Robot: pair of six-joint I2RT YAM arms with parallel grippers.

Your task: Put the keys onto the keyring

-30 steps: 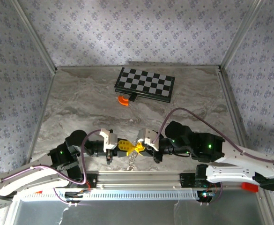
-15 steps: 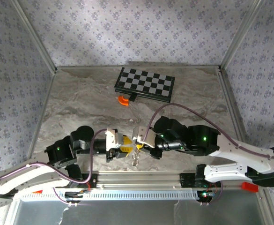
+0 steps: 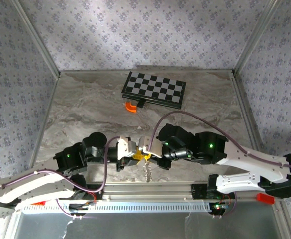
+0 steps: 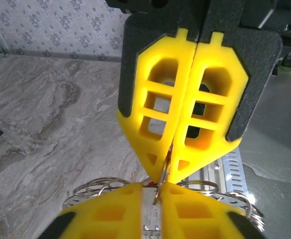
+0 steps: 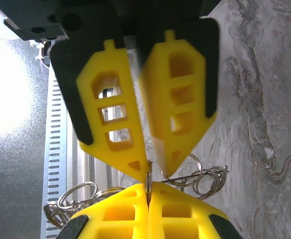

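The keys hang as a small silver bunch just above the near edge of the table, directly below the point where the two grippers meet. In the left wrist view the silver loops of the bunch spread to either side behind the yellow fingers. In the right wrist view they show as overlapping wire loops.

The keyring appears as a thin metal wire standing upright between the opposing fingertips. Whether this wire is the ring itself or the edge of a key cannot be told.

The left gripper is closed to a narrow slit, with the wire standing unpinched between its yellow pads. Seen from the right wrist camera, its fingertips are still apart, with the same wire by one of them.

The right gripper faces it tip to tip. Its fingers are pressed together along their full seam, with the wire caught at the very tip.

The two grippers touch, or nearly touch, at the fingertips.

Well apart, at the far side of the table, lies a black-and-white chessboard. An orange curved piece lies just beside its near left corner.
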